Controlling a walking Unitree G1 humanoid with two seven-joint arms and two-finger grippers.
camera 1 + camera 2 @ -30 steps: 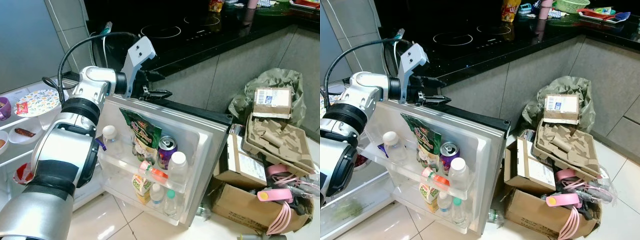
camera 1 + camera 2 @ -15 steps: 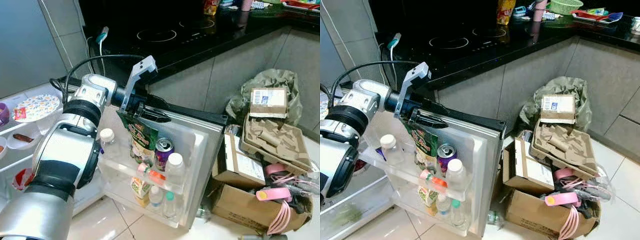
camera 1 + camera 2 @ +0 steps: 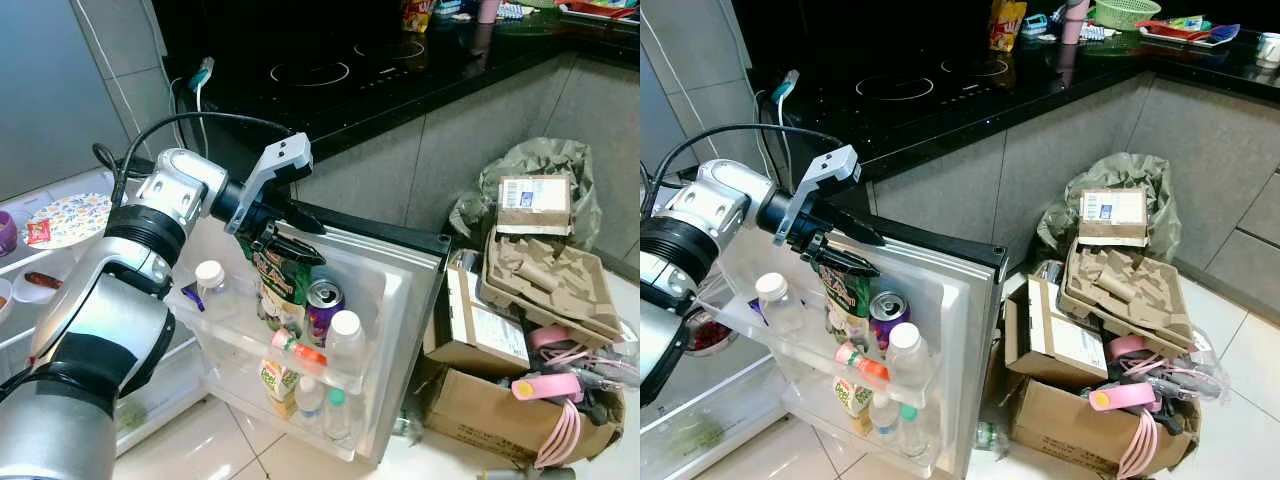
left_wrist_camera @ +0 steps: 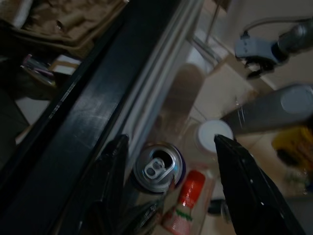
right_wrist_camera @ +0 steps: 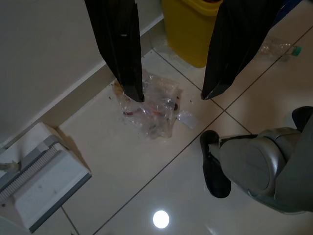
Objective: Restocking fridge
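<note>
The small fridge's door point(image 3: 405, 300) stands open, with its shelves full. On the upper shelf I see a green snack bag point(image 3: 279, 288), a purple can point(image 3: 322, 303), two white-capped bottles point(image 3: 343, 342) and a small red-capped bottle point(image 3: 298, 349). My left gripper point(image 3: 312, 245) is open just above that shelf, at the top of the green bag. In the left wrist view the can point(image 4: 156, 169) lies between the spread fingers point(image 4: 113, 181). My right gripper point(image 5: 171, 93) hangs open over the tiled floor.
Cardboard boxes and egg trays point(image 3: 545, 285) are piled right of the door, in front of a grey bag point(image 3: 545, 165). A black hob counter point(image 3: 330, 75) runs behind. The fridge's inner shelves with a plate point(image 3: 68, 212) are at left. Crumpled plastic point(image 5: 149, 110) lies on the floor.
My left gripper has come down from above the door's top edge to the upper shelf, onto the top of the green bag. The camera has shifted slightly.
</note>
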